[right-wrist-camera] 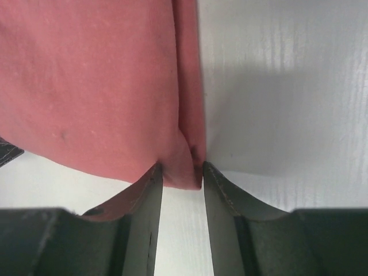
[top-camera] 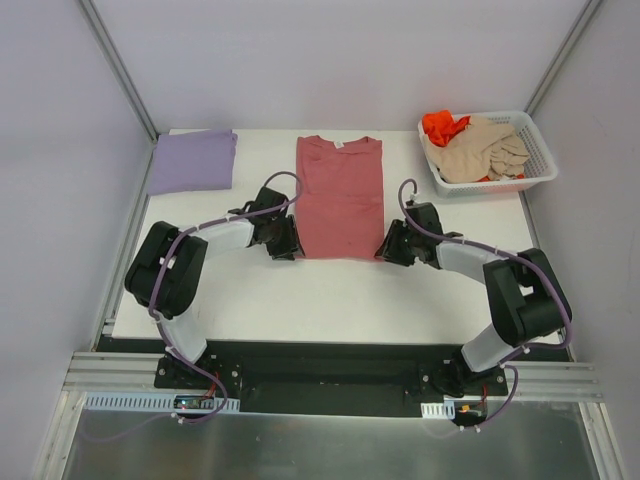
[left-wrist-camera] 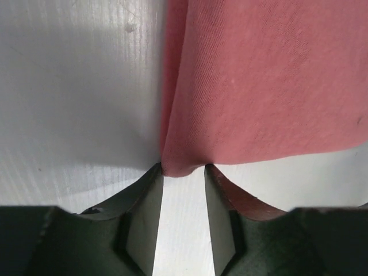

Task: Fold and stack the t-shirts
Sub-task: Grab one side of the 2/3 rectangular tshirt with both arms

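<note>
The rose-red t-shirt (top-camera: 340, 195) lies folded lengthwise at the centre of the tabletop (top-camera: 330, 300). The left gripper (left-wrist-camera: 183, 169) is closing its jaws on the shirt's lower-left corner, and the right gripper (right-wrist-camera: 181, 169) on its lower-right corner.

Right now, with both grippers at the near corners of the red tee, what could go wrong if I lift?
1. The left gripper and right gripper are closing on only the very tips of the rose-red t-shirt's near corners, so either could slip free on the lift.
2. The cloth looks doubled along both side edges, so a gripper may hold only some layers and the fold could fall open.
</note>
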